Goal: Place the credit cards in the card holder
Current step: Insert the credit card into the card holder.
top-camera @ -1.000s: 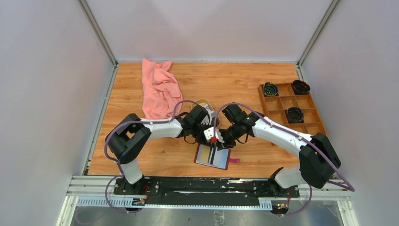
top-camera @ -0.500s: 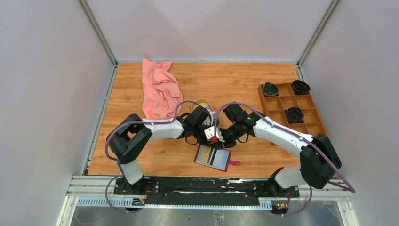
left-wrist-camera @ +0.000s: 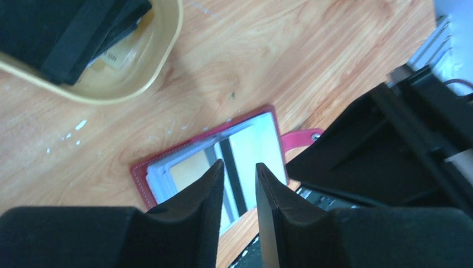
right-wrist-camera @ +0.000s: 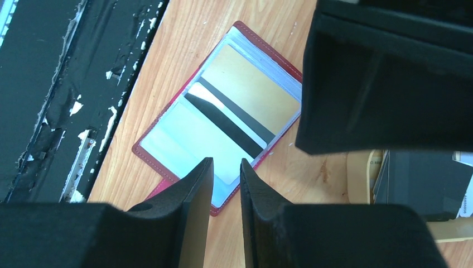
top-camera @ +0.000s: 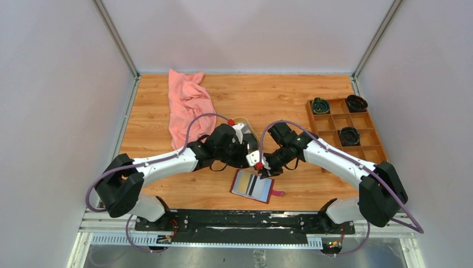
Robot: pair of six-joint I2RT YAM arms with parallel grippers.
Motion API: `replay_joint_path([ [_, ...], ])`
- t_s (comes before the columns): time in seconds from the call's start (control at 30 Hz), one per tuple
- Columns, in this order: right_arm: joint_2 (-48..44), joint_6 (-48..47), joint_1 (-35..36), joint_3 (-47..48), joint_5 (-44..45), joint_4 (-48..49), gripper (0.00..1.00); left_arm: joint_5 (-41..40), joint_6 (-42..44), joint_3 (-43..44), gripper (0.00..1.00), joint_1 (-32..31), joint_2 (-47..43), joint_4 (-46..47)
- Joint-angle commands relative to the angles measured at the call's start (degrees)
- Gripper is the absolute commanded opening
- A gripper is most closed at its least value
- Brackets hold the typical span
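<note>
The card holder lies open near the table's front edge, dark red with clear sleeves. Inside it show a tan card and a pale card with a black stripe. My left gripper hangs above the card holder, jaws a little apart with nothing between them. My right gripper hovers over the holder's back edge, open by a narrow gap and empty. Seen from above, the left gripper and right gripper meet nose to nose just behind the holder. Dark credit cards rest in the tan dish.
An oval tan dish sits just behind the grippers, mostly hidden by the left arm from above. A pink cloth lies at the back left. A wooden compartment tray with dark coils stands right. A black rail runs along the front.
The left gripper's jaws have parted. The left arm's elbow and shoulder have swung down and to the left. The right arm and the card holder have barely moved.
</note>
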Motion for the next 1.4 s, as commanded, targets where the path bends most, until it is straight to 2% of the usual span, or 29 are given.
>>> replay_joint_path([
  [0.0, -0.89, -4.33, -0.9, 0.89, -2.89, -4.12, 0.28, -0.74, -0.11, -5.35, 0.28, -0.56, -1.17, 1.46],
  [0.13, 1.02, -5.85, -0.17, 0.19, -4.95, -3.02, 0.28, -1.04, -0.36, -8.43, 0.18, -1.22, -1.03, 2.49],
  [0.33, 4.51, -6.47, 5.52, 1.29, -0.75, -0.03, 0.33, -0.8, 0.4, -9.99, 0.16, -1.32, 0.84, 3.72],
  [0.37, 5.01, -7.33, 6.3, 1.73, -0.18, -0.35, 0.35, -0.69, 0.53, -10.09, 0.16, -1.26, 1.41, 3.94],
  [0.47, 6.19, -13.42, 8.06, 1.75, 0.17, -1.65, 0.54, -0.96, 0.93, -10.7, 0.16, -1.3, 2.62, 4.2],
  [0.6, 7.84, -18.52, 9.81, 2.35, 1.18, -3.66, 0.63, -2.19, 1.02, -12.18, 0.15, -1.31, 2.99, 4.61],
  [0.9, 16.98, -23.46, 11.51, 9.4, 3.02, -11.21, 0.62, -3.39, 1.1, -13.73, 0.14, -1.32, 3.56, 4.73],
  [1.37, 22.53, -25.06, 14.48, 12.17, 10.19, -15.6, 0.6, -3.77, 1.42, -15.14, 0.13, -1.32, 3.96, 6.18],
])
